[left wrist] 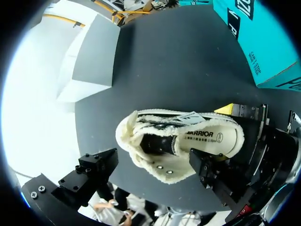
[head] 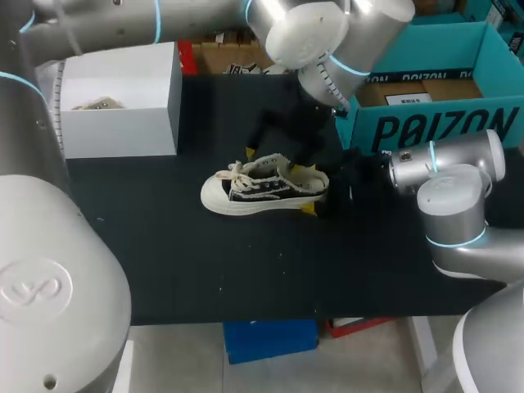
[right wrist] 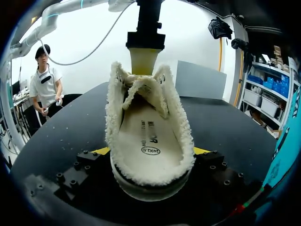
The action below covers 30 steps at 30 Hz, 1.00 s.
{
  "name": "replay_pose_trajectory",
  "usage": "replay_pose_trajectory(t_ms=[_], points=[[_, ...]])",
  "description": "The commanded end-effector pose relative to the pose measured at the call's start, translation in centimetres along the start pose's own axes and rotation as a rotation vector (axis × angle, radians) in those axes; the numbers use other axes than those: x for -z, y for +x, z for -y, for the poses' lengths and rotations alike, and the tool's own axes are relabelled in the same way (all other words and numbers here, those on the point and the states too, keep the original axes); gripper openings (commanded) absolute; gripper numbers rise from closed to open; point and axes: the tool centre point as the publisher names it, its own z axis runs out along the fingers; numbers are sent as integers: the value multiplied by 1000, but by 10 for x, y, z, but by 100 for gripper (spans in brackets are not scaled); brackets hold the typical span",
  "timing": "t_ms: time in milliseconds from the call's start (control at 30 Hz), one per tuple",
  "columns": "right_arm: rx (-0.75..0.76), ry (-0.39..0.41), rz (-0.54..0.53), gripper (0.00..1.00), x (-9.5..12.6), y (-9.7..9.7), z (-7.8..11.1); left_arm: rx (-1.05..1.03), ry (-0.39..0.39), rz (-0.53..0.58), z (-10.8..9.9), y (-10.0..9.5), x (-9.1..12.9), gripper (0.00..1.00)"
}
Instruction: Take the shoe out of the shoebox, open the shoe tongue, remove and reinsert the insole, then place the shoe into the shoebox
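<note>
Shoe (right wrist: 146, 134) toe hidden, R wrist view.

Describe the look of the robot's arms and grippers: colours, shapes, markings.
The left arm and right arm are fat silver-grey cylinders with rounded joint caps and glowing cyan rings; the left's wrist bears black tick marks. The left gripper and right gripper are black, studded with bolts, with yellow fingertips.

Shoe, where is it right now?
In the head view the shoe lies mid-table, outside and left of the teal shoebox, its heel held by the right end effector.
</note>
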Motion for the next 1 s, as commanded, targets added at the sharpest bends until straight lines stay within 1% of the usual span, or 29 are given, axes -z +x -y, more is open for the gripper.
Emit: replay_pose_trajectory(t_ms=[33, 333, 500, 533, 567, 600, 633, 867, 1000], points=[[-1, 2, 1, 0, -3, -1, 0, -5, -9, 139, -1, 24, -12, 100], [-1, 2, 1, 0, -3, -1, 0, -5, -34, 185, -2, 20, -36, 100], [-1, 2, 1, 0, -3, -1, 0, 1, -42, 194, -1, 15, -44, 100], [-1, 2, 1, 0, -3, -1, 0, 3, -39, 197, 0, 14, -45, 94], [-1, 2, 1, 0, -3, -1, 0, 3, -38, 199, 0, 13, -46, 49], [-1, 2, 1, 0, -3, -1, 0, 5, -38, 200, 0, 12, -48, 14], [-1, 2, 1, 0, -3, -1, 0, 6, -38, 200, 1, 11, -49, 0], [-1, 2, 1, 0, -3, -1, 0, 13, -39, 198, 1, 4, -51, 0], [-1, 2, 1, 0, -3, -1, 0, 16, -37, 190, 2, 1, -50, 0]])
